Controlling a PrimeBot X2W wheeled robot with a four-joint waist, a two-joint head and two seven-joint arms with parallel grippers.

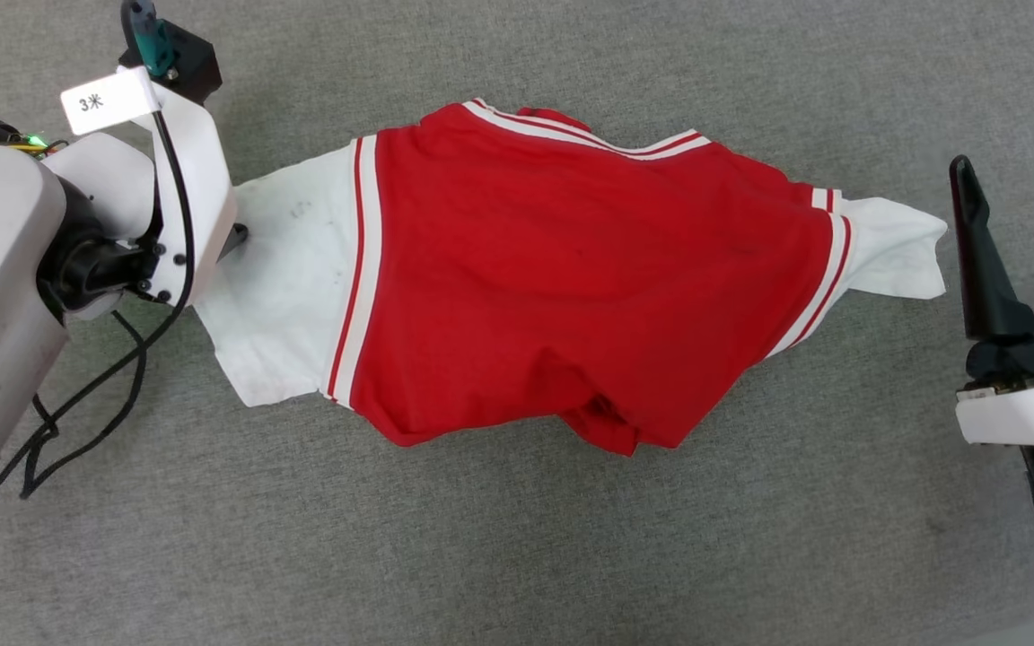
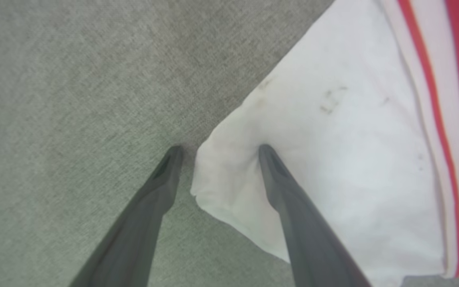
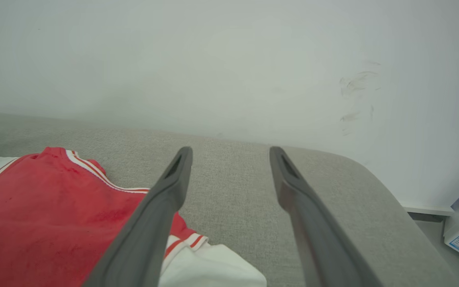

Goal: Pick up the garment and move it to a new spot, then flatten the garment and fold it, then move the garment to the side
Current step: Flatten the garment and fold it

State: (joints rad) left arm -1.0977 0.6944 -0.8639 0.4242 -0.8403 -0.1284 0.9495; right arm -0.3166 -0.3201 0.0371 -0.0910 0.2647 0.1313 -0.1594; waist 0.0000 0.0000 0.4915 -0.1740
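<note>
While the red, white-sleeved jersey T-shirt [image 1: 562, 269] lies rumpled on grey fabric [image 1: 517, 538], flattening and folding remain.
Both spread wide, empty: left gripper [image 2: 220, 148] straddling the left sleeve corner, right gripper [image 1: 1011, 148] off right.

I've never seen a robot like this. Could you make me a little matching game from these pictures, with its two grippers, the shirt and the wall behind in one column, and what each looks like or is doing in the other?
Column one
1. left gripper
2. right gripper
3. garment
4. wall

Column two
A. white, with a few dark scuff marks
B. open, holding nothing, off to one side of the garment
C. open, one tip on the white sleeve, the other at the grey surface beside it
D. lying rumpled, red with white sleeves and striped trim

Pairs: 1-C, 2-B, 3-D, 4-A
</note>
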